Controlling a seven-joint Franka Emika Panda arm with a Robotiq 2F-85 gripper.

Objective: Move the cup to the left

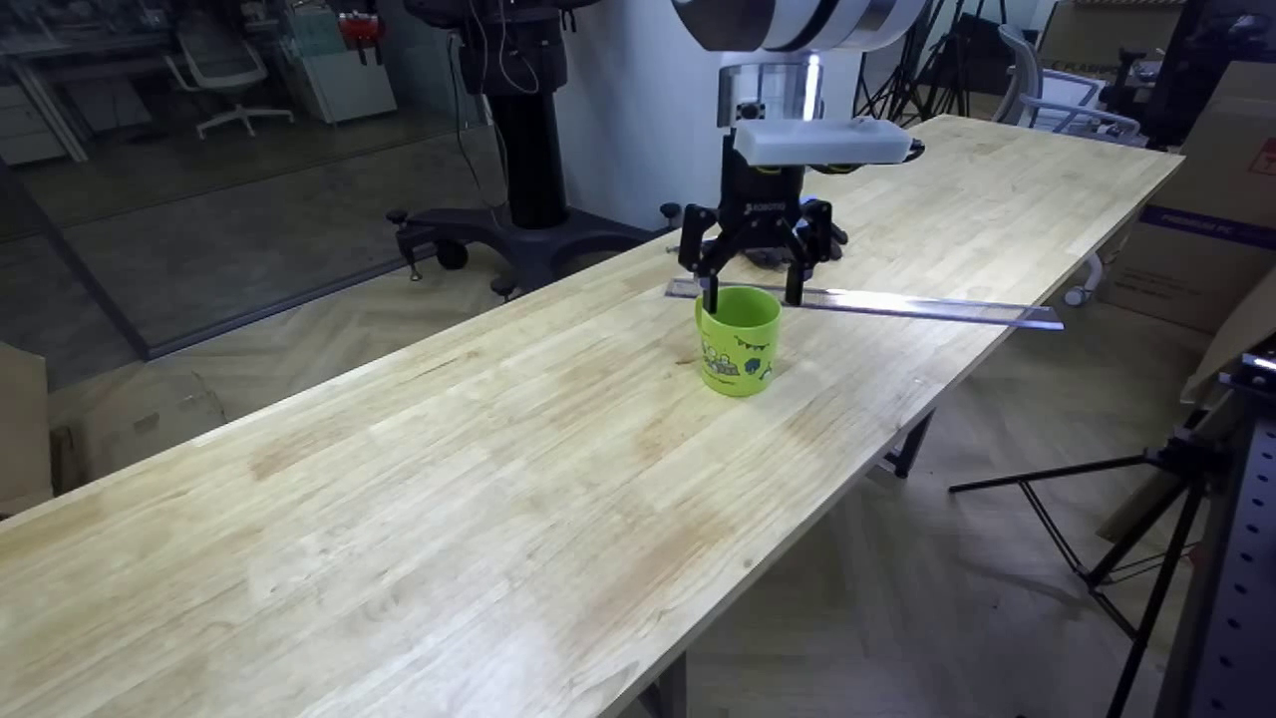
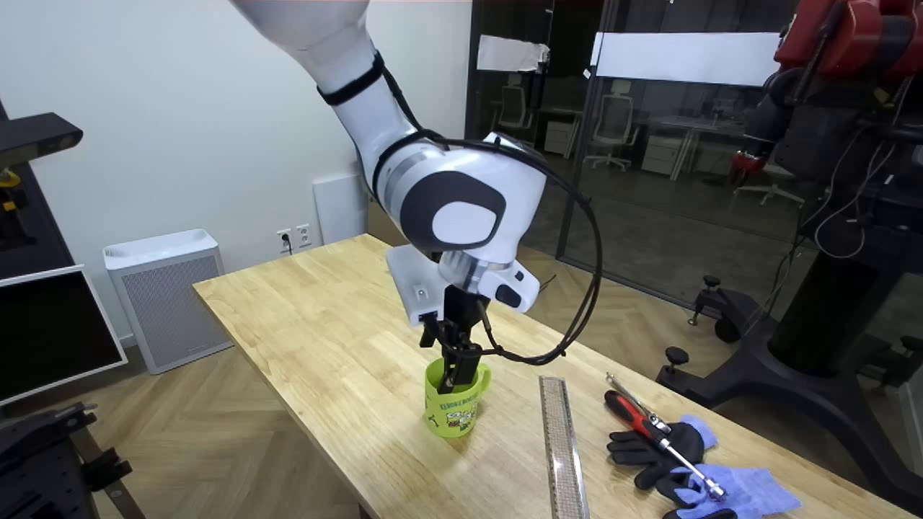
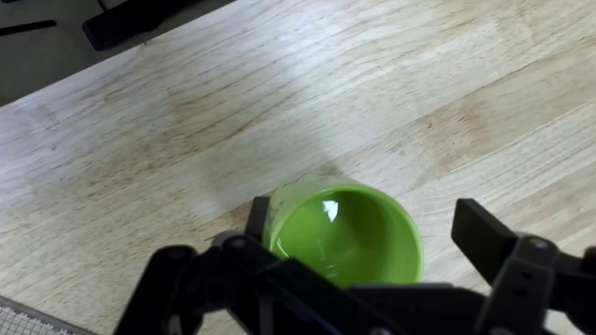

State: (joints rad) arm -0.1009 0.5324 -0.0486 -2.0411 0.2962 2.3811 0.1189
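Note:
The lime-green cup (image 1: pixel 739 349) stands upright on the wooden table, with dark printed marks on its wall. It also shows in an exterior view (image 2: pixel 448 414), with its loop handle on the right there. My gripper (image 1: pixel 753 297) points down at the cup's rim and is open. In the wrist view the gripper (image 3: pixel 364 223) has one finger close against the cup's left outer wall. The other finger is apart from the cup's right side, with table showing between. The cup (image 3: pixel 349 232) is empty inside; its near rim and handle are hidden behind the gripper there.
A clear ruler (image 1: pixel 927 307) lies on the table (image 1: pixel 449 479) behind the cup; it also shows in an exterior view (image 2: pixel 562 447). Dark and blue gloves (image 2: pixel 660 450) and a red-handled tool (image 2: pixel 634 414) lie near the table's edge. A cable loop hangs from the arm.

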